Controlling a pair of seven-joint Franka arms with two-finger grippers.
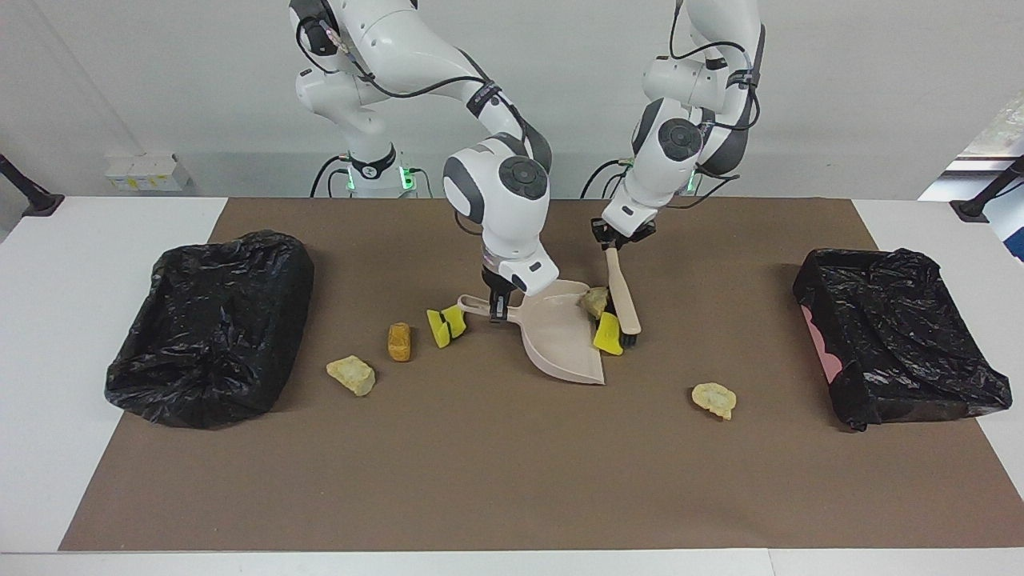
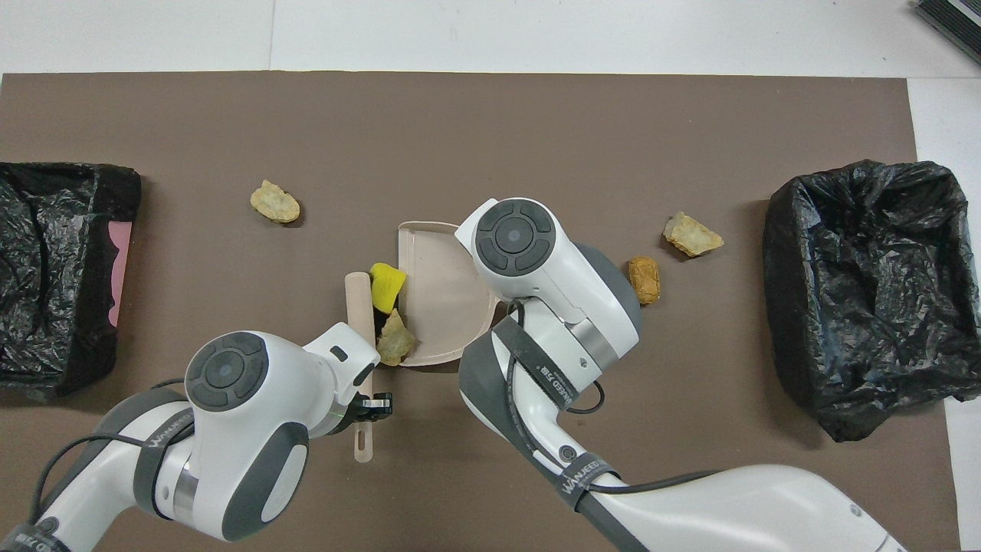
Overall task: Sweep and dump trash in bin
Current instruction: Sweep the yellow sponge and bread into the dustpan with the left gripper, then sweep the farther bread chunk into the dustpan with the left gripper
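So the trash is six little torn spongy chunks lying on the brown mat (image 1: pixel 496 480) that's covering the tabletop (image 1: pixel 48 320). A bright yellow chunk (image 1: pixel 608 334) and a pale beige chunk (image 1: pixel 594 302) are sitting right at the open lip of the beige dustpan (image 1: pixel 560 336), squeezed between it and the brush (image 1: pixel 623 300). Another yellow chunk (image 1: pixel 446 325) is lying just beside the dustpan's handle, toward the right arm's end of the tabletop, then an orange-brown chunk (image 1: pixel 399 342) and a beige chunk (image 1: pixel 351 375) are sitting further along toward the black-bagged bin (image 1: pixel 208 320) at that end. The last beige chunk (image 1: pixel 714 398) is lying on its own, nearer the mat's edge away from the robots, toward the second bagged bin (image 1: pixel 904 336) at the left arm's end.

The right gripper (image 1: pixel 498 308) is pinching the dustpan's handle with its jaws closed tight on it, so the handle-side yellow chunk is lying just next to those jaws. The left gripper (image 1: pixel 617 237) is clamping the top of the brush handle, jaws closed around it, with the two chunks down at the bristle end, well below the jaws.

Only writing I'm seeing is on straps on both arms in the overhead view, one looking like "WANEED"
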